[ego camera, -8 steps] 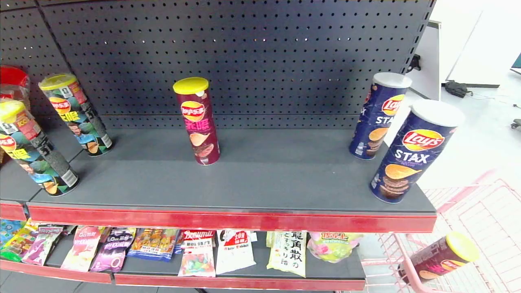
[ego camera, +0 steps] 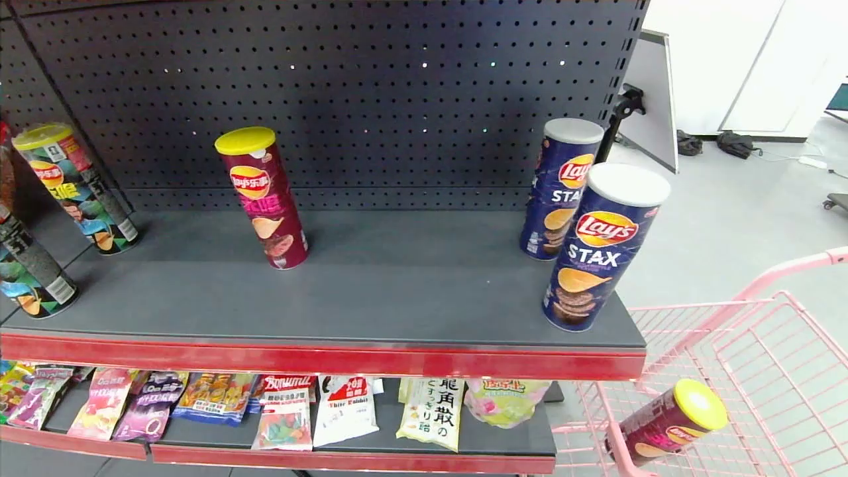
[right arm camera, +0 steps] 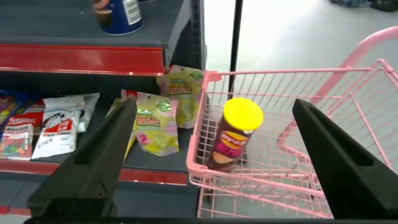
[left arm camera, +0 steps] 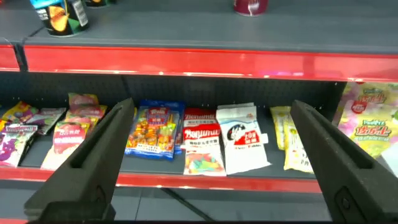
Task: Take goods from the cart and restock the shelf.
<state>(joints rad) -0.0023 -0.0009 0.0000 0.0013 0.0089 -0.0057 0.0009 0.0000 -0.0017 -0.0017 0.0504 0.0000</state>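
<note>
The shelf (ego camera: 411, 285) is a grey board with a red front edge, backed by a dark pegboard (ego camera: 371, 99); beside its right end stands the pink wire cart (right arm camera: 280, 73). The left gripper (left arm camera: 212, 107) hangs in front of the lower shelf (ego camera: 503, 440) with its two fingers spread wide apart and nothing between them; the right gripper (right arm camera: 216, 106) faces the cart's near corner, likewise spread wide and holding nothing.

On the top board, a blue can with a white lid (ego camera: 596, 252) stands at the right front corner; a second blue can (ego camera: 560, 189) stands just behind it, near the pegboard. A maroon can with a yellow lid (ego camera: 265, 199) stands upright left of centre, well apart from the blue pair; two teal-patterned cans (ego camera: 76, 189) stand at the far left. A second maroon can (ego camera: 656, 427) sits in the cart's near corner, leaning against the wire wall, yellow lid uppermost. A row of snack bags (ego camera: 285, 411) lies along the lower shelf.
</note>
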